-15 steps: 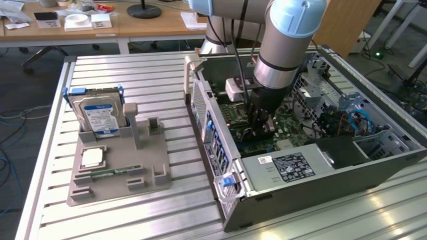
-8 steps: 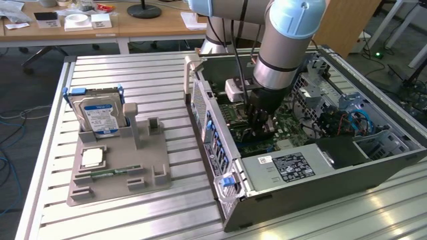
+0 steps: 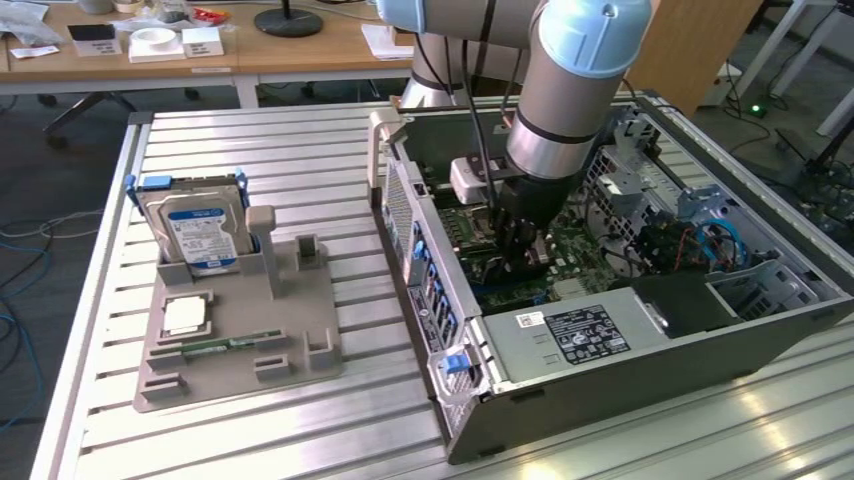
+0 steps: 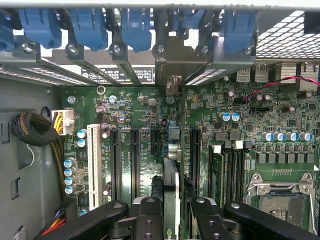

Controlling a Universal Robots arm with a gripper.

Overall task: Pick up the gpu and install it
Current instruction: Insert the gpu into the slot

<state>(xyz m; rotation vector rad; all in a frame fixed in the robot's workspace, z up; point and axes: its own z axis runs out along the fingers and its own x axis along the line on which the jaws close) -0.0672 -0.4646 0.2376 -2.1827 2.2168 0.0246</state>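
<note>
Gripper (image 4: 171, 212) fingers are clamped on the gpu (image 4: 170, 185), which stands on edge between the 2 black finger pads (image 4: 148, 220) at the lower middle of the wrist view. Its silver end bracket (image 4: 172, 67) reaches up to the case's rear slot row, near the upper middle of that picture, among the blue slot clips (image 4: 135, 27). The card runs in line with the black expansion slots (image 4: 135, 162) on the green motherboard (image 4: 225, 105); whether its lower edge is seated in a slot cannot be told. A white slot (image 4: 93, 157) lies at the left of the board, and the metal CPU socket (image 4: 281, 197) sits at the lower right.

In the exterior view, the arm (image 3: 567, 100) comes down from the upper middle of the frame into the open computer case (image 3: 601, 370), the gripper (image 3: 518, 262) low over the motherboard near the frame's centre. A grey power supply (image 3: 581, 335) with a black label fills the case's near end. At the left of the frame, a grey parts holder (image 3: 240, 350) rests on the slatted aluminium table (image 3: 267, 430), with a blue-labelled hard drive (image 3: 196, 232) standing upright in it and a narrow green RAM stick (image 3: 220, 345) set on its edge.
</note>
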